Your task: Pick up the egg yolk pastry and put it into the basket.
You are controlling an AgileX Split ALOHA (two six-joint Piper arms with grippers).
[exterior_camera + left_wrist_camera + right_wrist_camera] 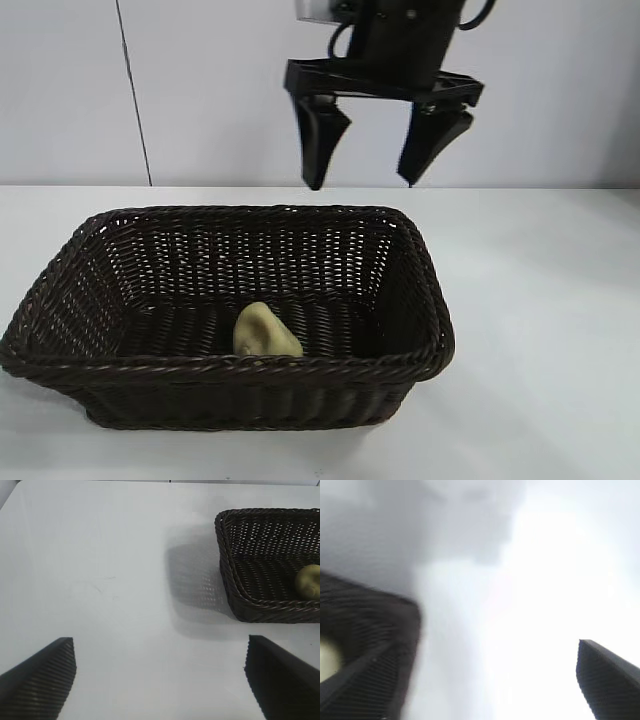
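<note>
The egg yolk pastry, a small pale yellow lump, lies on the floor of the dark woven basket, near its front wall. My right gripper hangs open above the basket's back rim, well clear of the pastry, with nothing between its fingers. Its wrist view shows the basket's wall and a sliver of the pastry beside one finger. My left gripper is open over bare table, away from the basket, and sees the pastry inside it. The exterior view does not show the left gripper.
The basket stands on a white table, with bare surface to its right and in front. A pale wall rises behind the table's far edge.
</note>
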